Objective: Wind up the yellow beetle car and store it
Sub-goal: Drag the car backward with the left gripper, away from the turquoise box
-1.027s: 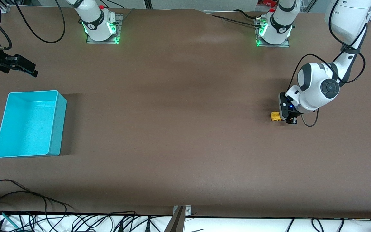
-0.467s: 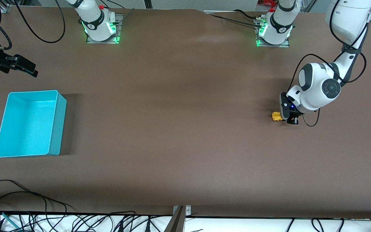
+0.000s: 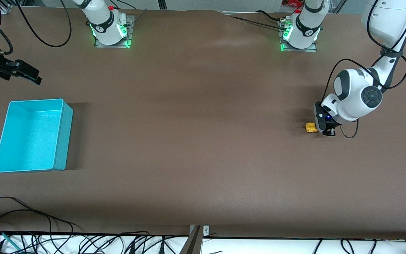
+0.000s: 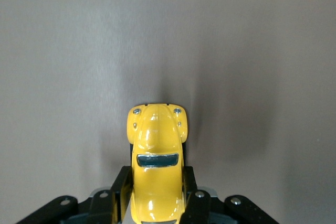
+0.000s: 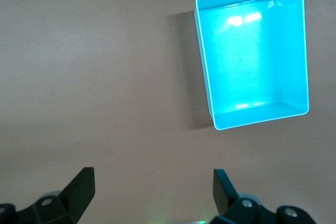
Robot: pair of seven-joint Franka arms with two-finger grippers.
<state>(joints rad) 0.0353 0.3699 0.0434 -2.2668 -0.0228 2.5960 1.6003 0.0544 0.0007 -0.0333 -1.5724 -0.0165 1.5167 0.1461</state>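
The yellow beetle car is a tiny rounded toy down at the table surface, toward the left arm's end of the table. My left gripper is shut on its sides. In the left wrist view the car points away from the camera, and the black fingers press on both flanks at my left gripper. My right gripper waits open above the right arm's end of the table. In the right wrist view nothing lies between the fingers of that gripper.
An open turquoise bin stands at the right arm's end of the table, nearer to the front camera than the right gripper; the right wrist view shows that bin with nothing in it. Cables run along the table's front edge.
My left gripper has drawn the car a short way toward the left arm's end of the table, still shut on it. The right arm has not moved.
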